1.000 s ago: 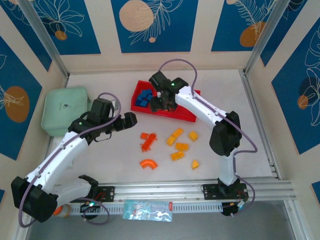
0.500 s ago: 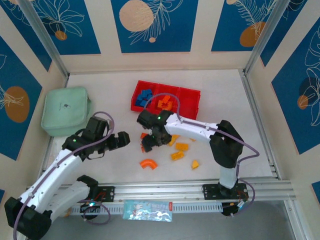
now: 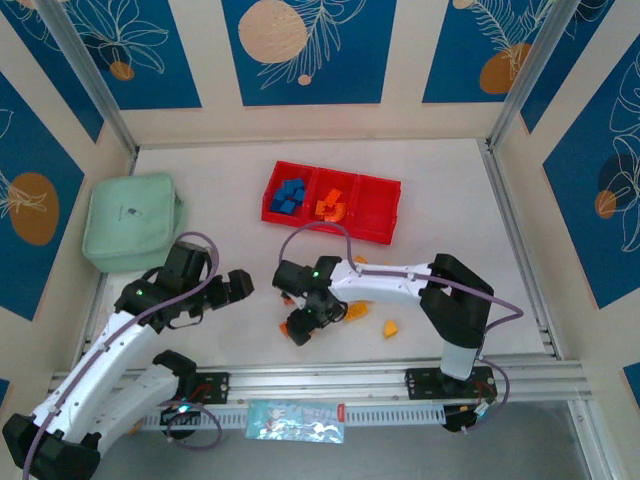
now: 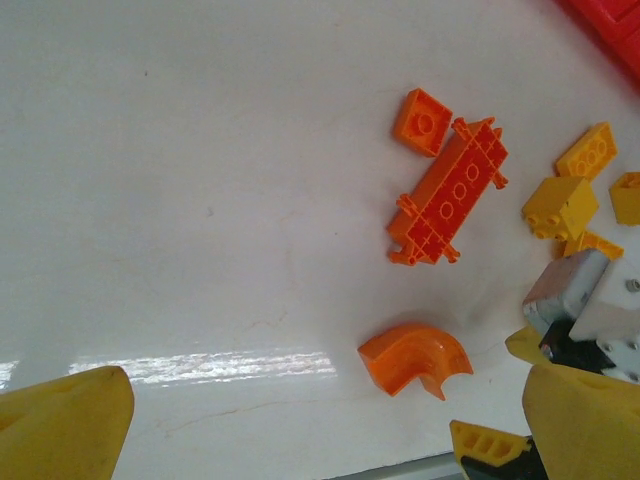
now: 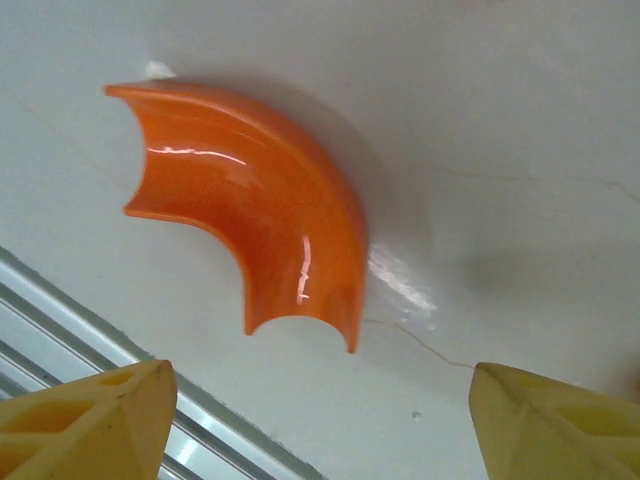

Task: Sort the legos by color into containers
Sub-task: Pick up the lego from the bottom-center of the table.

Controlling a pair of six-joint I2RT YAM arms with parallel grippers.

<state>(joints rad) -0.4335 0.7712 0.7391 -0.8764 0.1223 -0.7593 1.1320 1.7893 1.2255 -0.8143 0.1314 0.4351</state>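
Observation:
An orange curved arch lego [image 5: 270, 215] lies on the white table, just ahead of my open right gripper [image 5: 320, 430], whose yellow fingers [image 5: 85, 420] stand either side of it without touching. From above, the right gripper [image 3: 305, 322] hovers over this arch [image 3: 296, 332]. My left gripper [image 3: 238, 286] hangs open and holds nothing, left of the loose bricks. Its camera shows the arch [image 4: 415, 357], a long orange plate [image 4: 450, 192], a small orange square [image 4: 422, 122] and yellow bricks [image 4: 560, 205]. The red tray [image 3: 385, 232] holds blue legos [image 3: 290, 197] in the left compartment and orange ones [image 3: 330, 206] in the middle.
A mint-green pouch [image 3: 130, 222] lies at the far left. The tray's right compartment [image 3: 376, 198] holds nothing. A yellow brick [image 3: 390, 328] sits right of the right gripper. The metal rail [image 3: 380, 378] runs along the near table edge, close to the arch.
The right arm swung from the tray down to the loose bricks and now stands over the arch. The left arm drew back toward the near left.

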